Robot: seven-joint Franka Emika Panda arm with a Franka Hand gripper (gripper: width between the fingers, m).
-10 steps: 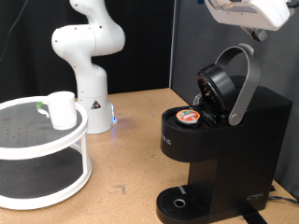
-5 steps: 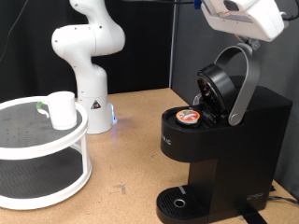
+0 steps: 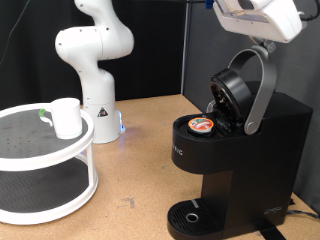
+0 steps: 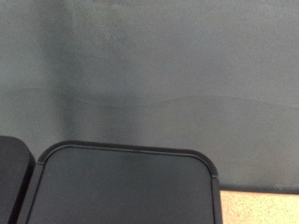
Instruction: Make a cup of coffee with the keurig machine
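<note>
Since a second ago the claw (image 3: 262, 45) has swung leftward along the exterior view's top edge, so more of its white housing now shows above the raised lid handle; in the last half second it has barely shifted. Nothing else on the worktop (image 3: 135, 170) has changed place.

Nearest the exterior camera, at about 4 o'clock, stands the keurig machine (image 3: 240, 160), black and boxy, its round drip tray (image 3: 190, 217) low at the front. Its lid is tipped open, the silver-grey arched handle (image 3: 262, 90) raised, and a pod with an orange-red top (image 3: 202, 124) sits in the open chamber. At 9 o'clock is the white round two-tier stand (image 3: 45, 165); the cup (image 3: 66, 117) rests upright on its upper tier, well apart from the machine. Farther back, at 11 o'clock, rises the white robot base (image 3: 95, 65).

The claw hangs at 1 o'clock, just above the handle. Its fingers are mostly cut off or hidden, so I cannot tell how far apart they stand, and nothing shows between them. The wrist view shows a dark rounded-corner black top (image 4: 126, 187) beneath a grey backdrop.
</note>
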